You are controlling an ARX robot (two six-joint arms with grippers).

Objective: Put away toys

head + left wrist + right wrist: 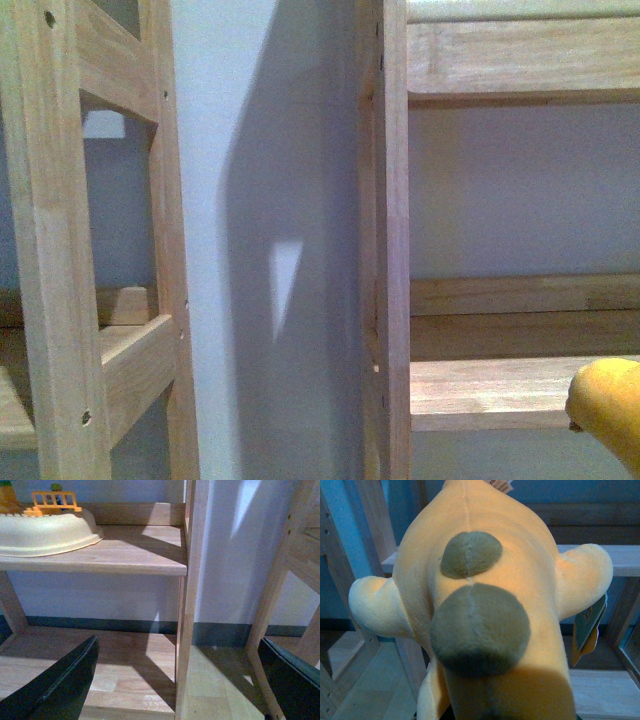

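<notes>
Orange-yellow plush fills my right wrist view, off the floor: two olive nubs, stubby limbs splayed, tag dangling.

Between the left shelf unit and the right shelf unit there is an open gap, with only the wall behind it. In the right unit the lower shelf board is bare, and the room over it is free up to the board above. The plush animal stands before this board's front edge, near its right end. In the left wrist view, the cream playset takes one end of a shelf. The rest of this shelf, up to the post, is bare, and so is the board below.
</notes>
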